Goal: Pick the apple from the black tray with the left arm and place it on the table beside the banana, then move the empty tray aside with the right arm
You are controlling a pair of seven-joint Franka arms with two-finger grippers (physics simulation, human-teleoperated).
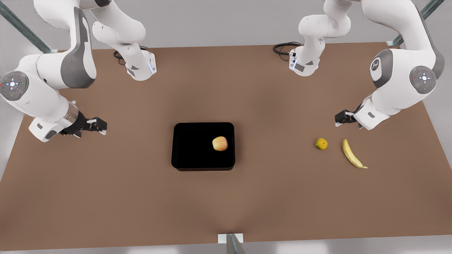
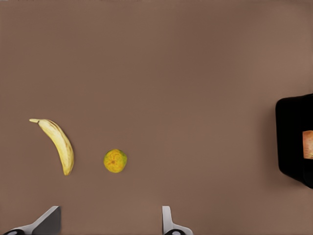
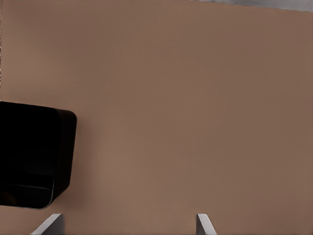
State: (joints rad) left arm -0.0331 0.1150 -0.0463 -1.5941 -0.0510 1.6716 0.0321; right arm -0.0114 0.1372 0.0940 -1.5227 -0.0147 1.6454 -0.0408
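Note:
The apple (image 1: 219,143), pale yellow with a red blush, lies in the black tray (image 1: 194,144) at mid-table, close to the rim on the front view's right. A sliver of the apple (image 2: 308,144) and the tray (image 2: 293,137) also appear in the left wrist view. The banana (image 1: 351,154) lies on the table (image 1: 141,204) at the front view's right. My left gripper (image 1: 339,118) hovers open just behind the banana (image 2: 59,144), holding nothing. My right gripper (image 1: 102,126) waits open at the front view's left, well apart from the tray (image 3: 29,152).
A small yellow-green round fruit (image 1: 321,143) sits beside the banana on its tray side, also seen as the round fruit (image 2: 115,160) in the left wrist view. Both arm bases and cables stand at the table's far edge. Bare brown tabletop surrounds the tray.

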